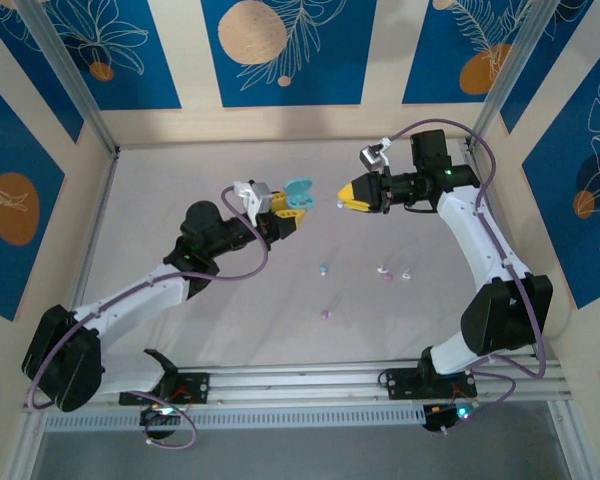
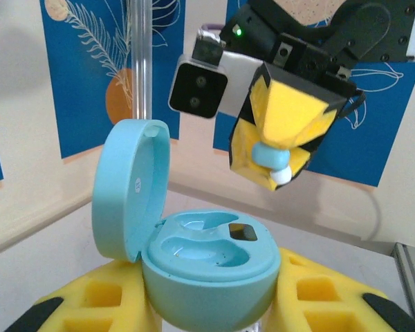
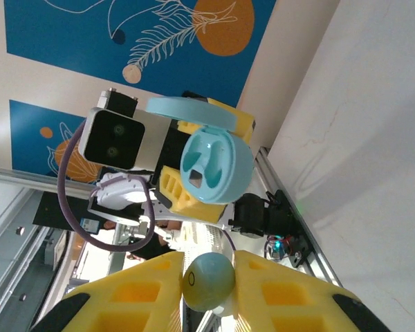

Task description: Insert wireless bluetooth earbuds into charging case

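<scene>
My left gripper is shut on a pale blue charging case, held above the table with its lid hinged open and both wells empty. My right gripper hovers just to the case's right, apart from it. It is shut on a pale blue earbud with a white tip, pinched between its yellow fingers. In the right wrist view the open case faces the earbud. Five more earbuds lie on the table below.
A pinkish earbud lies nearer the front. The grey table is walled by blue and wood panels, with metal posts at the corners and a rail at the near edge.
</scene>
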You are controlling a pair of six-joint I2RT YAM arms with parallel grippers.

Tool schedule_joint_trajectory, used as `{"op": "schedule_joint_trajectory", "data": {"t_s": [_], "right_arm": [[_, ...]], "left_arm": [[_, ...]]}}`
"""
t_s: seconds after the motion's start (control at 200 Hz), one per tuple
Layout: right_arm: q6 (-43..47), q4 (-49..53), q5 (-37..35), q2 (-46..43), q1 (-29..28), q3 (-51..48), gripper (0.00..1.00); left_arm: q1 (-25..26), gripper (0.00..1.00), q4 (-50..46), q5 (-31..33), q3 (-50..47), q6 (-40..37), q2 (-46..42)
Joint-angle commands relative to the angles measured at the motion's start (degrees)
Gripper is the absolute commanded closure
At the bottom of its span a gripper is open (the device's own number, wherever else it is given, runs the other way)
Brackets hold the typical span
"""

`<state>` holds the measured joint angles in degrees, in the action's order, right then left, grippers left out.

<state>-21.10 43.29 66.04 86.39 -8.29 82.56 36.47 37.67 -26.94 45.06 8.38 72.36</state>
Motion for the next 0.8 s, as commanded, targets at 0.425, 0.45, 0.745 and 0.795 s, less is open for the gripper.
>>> {"op": "schedule_joint_trajectory", "data": {"t_s": [0.425,0.45,0.745,0.795], "right_arm": [[-8.53,-2.18,-5.62,-2.68,-3.61,5.77,0.77],[-8.21,-2.25,-5.41,-2.76,-3.81,5.82,0.77],[-4.73,-3.36,-8.59,-3.06,-6.28,5.79,0.76],[-4.54,-3.88,-9.08,-3.08,-6.62,5.77,0.77]], "left_arm": [[0.91,0.75,2.46,-2.55,2.14,-1.31,1.85],[0.89,0.75,2.57,-2.69,2.14,-1.27,1.86],[1.25,0.75,5.33,-6.8,2.81,-0.38,2.46],[1.25,0.75,5.26,-7.48,3.18,-0.14,2.61]]}}
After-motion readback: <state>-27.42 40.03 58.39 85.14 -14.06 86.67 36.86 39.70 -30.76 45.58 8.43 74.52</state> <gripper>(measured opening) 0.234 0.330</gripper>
